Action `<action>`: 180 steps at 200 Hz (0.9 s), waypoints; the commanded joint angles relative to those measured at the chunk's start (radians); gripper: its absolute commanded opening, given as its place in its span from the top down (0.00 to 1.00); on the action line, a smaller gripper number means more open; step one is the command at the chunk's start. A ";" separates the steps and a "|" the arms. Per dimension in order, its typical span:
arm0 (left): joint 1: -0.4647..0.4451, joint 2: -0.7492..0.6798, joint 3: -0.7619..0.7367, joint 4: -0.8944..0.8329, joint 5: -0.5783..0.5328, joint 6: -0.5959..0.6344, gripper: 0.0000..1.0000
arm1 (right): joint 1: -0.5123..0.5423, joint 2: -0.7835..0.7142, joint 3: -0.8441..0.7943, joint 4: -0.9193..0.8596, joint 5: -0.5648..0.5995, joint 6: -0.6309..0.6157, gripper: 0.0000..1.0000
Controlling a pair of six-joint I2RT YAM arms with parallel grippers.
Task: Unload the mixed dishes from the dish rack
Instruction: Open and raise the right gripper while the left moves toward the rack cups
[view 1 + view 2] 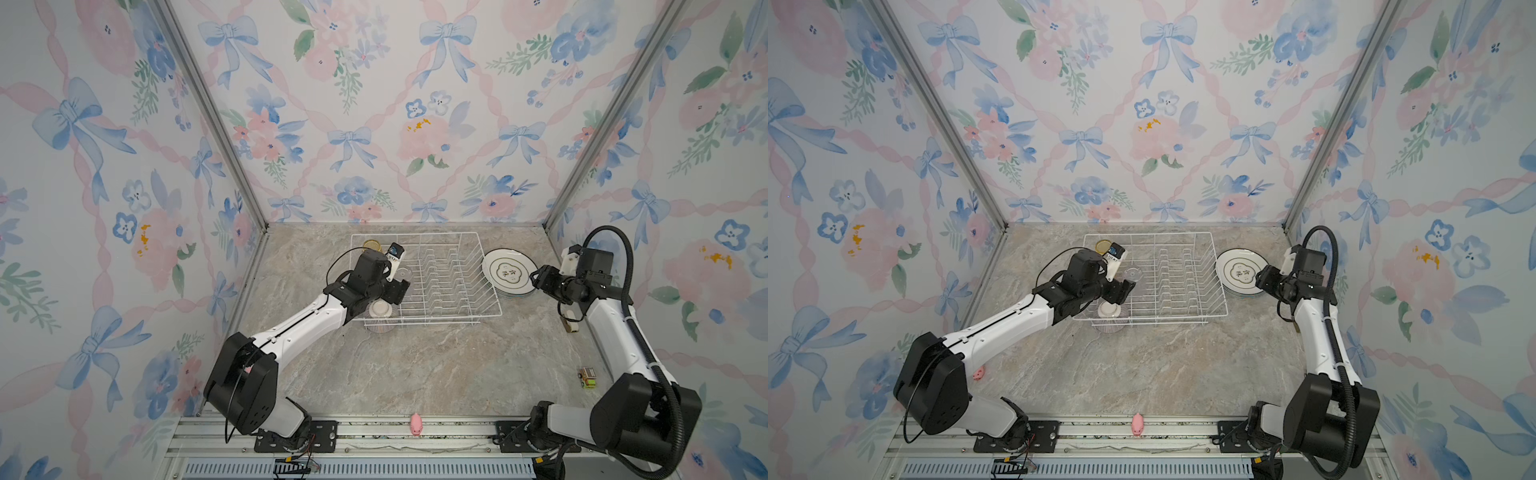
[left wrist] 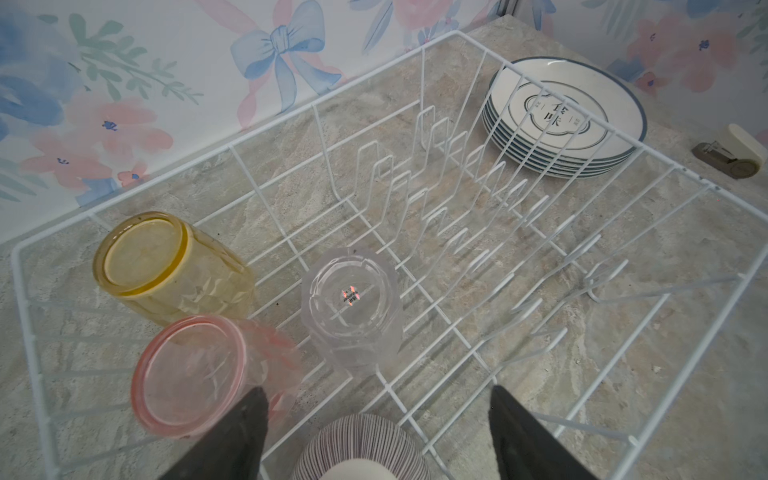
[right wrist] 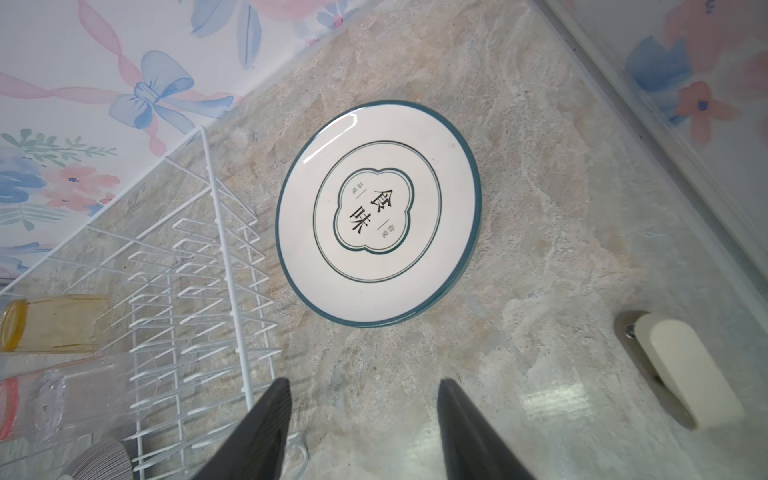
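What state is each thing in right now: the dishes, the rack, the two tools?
dish rack: plate slots empty
stack of plates: lying flat, outside the rack
yellow tumbler: upside down in rack
pink tumbler: upside down in rack
clear tumbler: upside down in rack
striped bowl: upside down in rack
left tool: open, empty, over the rack
right tool: open, empty

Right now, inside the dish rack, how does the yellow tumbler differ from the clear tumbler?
The yellow tumbler is amber-tinted, while the clear tumbler is colourless. The yellow tumbler sits in a far corner, while the clear tumbler stands nearer the plate prongs. The clear tumbler shows a small reddish mark on its base, and the yellow tumbler's base looks plain. Both stand base up in the dish rack.
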 commanded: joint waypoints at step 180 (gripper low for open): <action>0.057 0.460 0.417 -0.278 0.102 0.001 0.10 | 0.122 -0.150 0.008 -0.034 0.058 -0.009 0.38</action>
